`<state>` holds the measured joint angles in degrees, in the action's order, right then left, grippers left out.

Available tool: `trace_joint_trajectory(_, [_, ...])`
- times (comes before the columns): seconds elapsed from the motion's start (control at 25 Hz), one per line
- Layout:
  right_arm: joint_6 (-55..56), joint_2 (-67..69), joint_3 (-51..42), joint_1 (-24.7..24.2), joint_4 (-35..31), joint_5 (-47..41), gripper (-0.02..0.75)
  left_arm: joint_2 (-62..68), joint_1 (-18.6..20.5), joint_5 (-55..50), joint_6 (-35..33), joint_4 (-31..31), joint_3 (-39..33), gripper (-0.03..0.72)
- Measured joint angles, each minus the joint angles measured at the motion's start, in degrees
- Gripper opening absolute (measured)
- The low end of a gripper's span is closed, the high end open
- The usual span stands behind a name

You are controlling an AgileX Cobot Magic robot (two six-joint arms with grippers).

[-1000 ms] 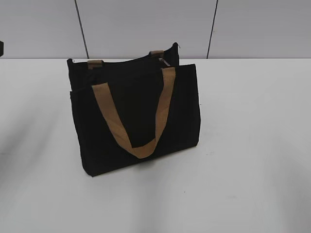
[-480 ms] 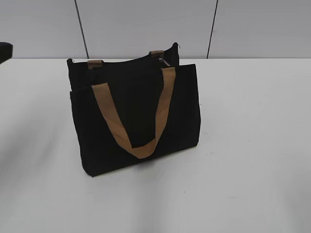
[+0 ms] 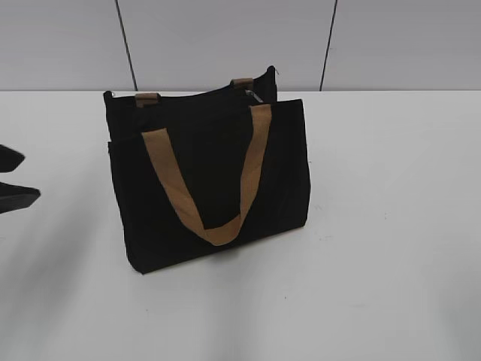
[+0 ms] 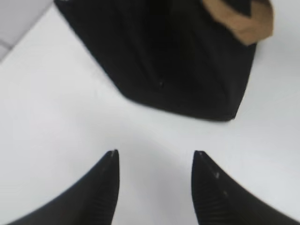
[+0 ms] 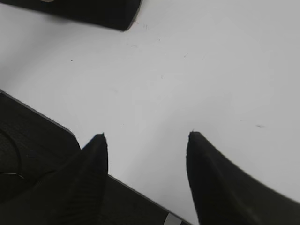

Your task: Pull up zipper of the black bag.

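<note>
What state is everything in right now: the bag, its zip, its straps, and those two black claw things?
Boxy black fabric bag: upright on the white table, untouched.
Zipper along its top rim: too dark to tell whether it is closed.
Tan webbing handle: hanging down the front.
Left gripper: fingers open, empty, near the bag.
Right gripper: fingers open, empty.

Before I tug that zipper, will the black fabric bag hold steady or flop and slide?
The boxy black fabric bag stands upright unaided, so its walls seem fairly stiff. Nothing shows what it holds; if empty, it is probably light and may skid on the smooth white table. Its tan webbing handle hangs limp, offering no firm hold.
</note>
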<state>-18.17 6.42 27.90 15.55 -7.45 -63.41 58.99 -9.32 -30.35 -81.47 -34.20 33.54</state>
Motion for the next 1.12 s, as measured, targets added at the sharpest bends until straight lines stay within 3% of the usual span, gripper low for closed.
trace_joint_trajectory(0.08, [0.0, 0.0, 0.0, 0.0, 0.0, 0.0, 0.421, 0.0, 0.0, -2.28, 21.91, 14.13, 1.38, 0.376])
trace_joint_trajectory(0.2, [-0.05, 0.0, 0.0, 0.0, 0.0, 0.0, 0.42, -0.2, 0.0, -11.02, 49.16, 34.2, 4.88, 0.376])
trace_joint_trajectory(0.28, [-0.05, 0.0, 0.0, 0.0, 0.0, 0.0, 0.42, -0.96, 0.0, -17.64, 63.61, 41.44, 8.23, 0.375])
trace_joint_trajectory(0.36, [-0.05, 0.0, 0.0, 0.0, -0.01, 0.0, 0.42, -2.45, 0.0, -23.53, 71.5, 44.42, 10.89, 0.375])
trace_joint_trajectory(0.48, [-0.05, 0.0, 0.0, 0.0, -0.07, 0.04, 0.42, -7.27, 0.0, -29.4, 74.8, 42.99, 11.73, 0.375])
trace_joint_trajectory(0.72, [0.41, 0.0, 0.0, 0.0, -0.07, 0.11, 0.419, -25.19, 0.0, -31.4, 75.43, 35.6, 11.73, 0.375])
trace_joint_trajectory(1.12, [0.52, 0.0, 0.0, 0.0, -0.12, 0.22, 0.418, -44.53, 0.0, -39.56, 75.48, 33.82, 11.73, 0.375])
